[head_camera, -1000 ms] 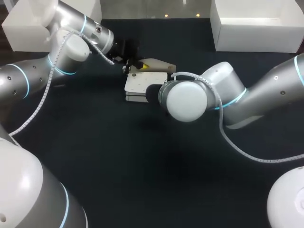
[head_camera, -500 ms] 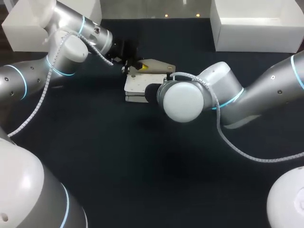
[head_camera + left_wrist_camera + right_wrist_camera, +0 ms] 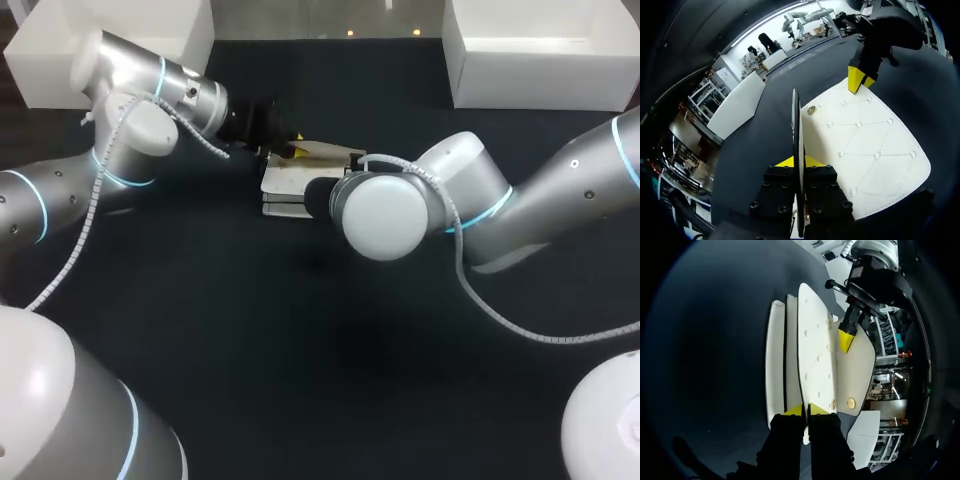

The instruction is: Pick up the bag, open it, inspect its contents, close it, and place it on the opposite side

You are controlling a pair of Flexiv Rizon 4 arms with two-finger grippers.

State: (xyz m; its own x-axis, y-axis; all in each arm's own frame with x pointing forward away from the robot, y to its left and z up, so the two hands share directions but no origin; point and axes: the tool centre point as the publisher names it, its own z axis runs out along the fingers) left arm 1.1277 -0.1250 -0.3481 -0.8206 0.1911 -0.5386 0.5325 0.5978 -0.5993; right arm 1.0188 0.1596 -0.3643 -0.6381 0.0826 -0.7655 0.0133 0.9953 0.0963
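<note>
stage: bag (image 3: 285, 186) opening, I judge | my left hand (image 3: 799, 161) clenched on flap (image 3: 795, 115) | my right hand (image 3: 805, 410) grasping bag edge | left: inspect, close, place

White quilted bag (image 3: 285, 185) lies flat near the middle of the dark bench (image 3: 300, 350), studded diamond stitching up, flap (image 3: 795, 130) raised on edge, open.
</note>
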